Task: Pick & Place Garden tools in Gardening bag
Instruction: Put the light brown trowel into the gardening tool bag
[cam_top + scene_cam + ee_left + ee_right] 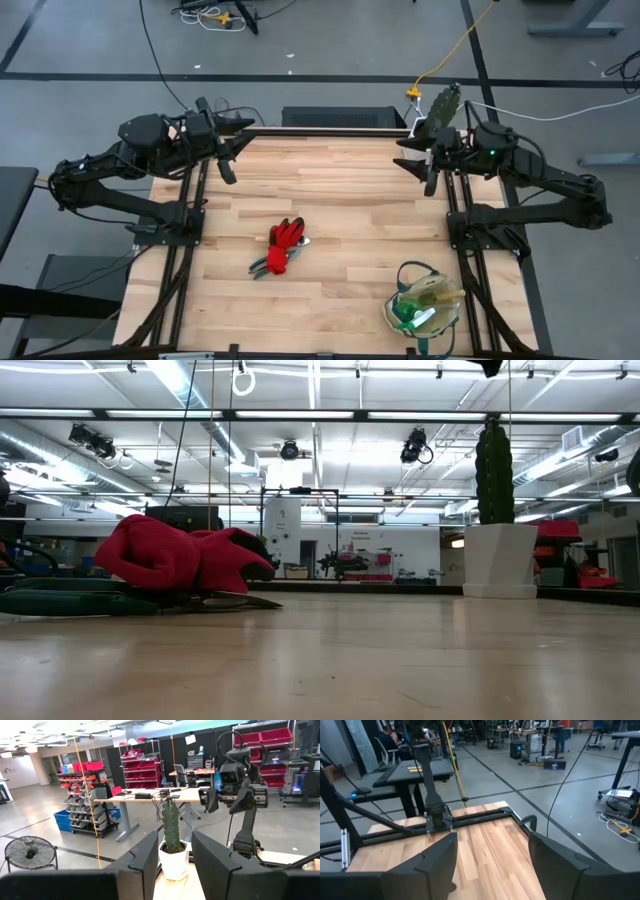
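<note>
Gloves [287, 236] lie over pruners [268, 265] mid-surface; gardening bag [424, 308] sits apart; left claw [226, 168] and right claw [425, 170] hover open.

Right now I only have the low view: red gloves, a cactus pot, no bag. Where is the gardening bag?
Observer: The gardening bag stands on the right arm's side, near the front table edge.
Operator: Anything inside it?
Observer: Yes, a green-and-white spray bottle and what looks like a wooden trowel handle.
Operator: And the arms?
Observer: Both wait at the opposite edge; the left tool and right tool are open, holding nothing.
</note>
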Motion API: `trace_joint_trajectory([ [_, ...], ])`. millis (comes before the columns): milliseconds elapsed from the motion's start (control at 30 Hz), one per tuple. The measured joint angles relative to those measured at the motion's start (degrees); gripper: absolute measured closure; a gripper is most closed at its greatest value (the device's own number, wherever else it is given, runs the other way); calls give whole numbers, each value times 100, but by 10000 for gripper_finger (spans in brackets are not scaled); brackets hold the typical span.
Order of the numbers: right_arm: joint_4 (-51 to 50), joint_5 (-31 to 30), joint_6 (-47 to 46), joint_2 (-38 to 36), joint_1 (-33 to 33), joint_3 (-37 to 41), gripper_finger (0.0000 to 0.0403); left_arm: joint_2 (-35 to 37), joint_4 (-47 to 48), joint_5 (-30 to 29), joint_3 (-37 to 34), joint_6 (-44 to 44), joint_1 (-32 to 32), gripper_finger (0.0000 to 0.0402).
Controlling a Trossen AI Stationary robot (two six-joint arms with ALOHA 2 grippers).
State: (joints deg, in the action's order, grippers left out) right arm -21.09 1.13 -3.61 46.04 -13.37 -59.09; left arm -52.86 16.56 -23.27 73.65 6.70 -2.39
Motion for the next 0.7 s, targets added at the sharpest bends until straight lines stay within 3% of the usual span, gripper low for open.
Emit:
trace_joint_trajectory([
  [700, -49, -15, 478, 2, 0, -108, 156, 0, 0, -2, 0, 2, -1, 275],
])
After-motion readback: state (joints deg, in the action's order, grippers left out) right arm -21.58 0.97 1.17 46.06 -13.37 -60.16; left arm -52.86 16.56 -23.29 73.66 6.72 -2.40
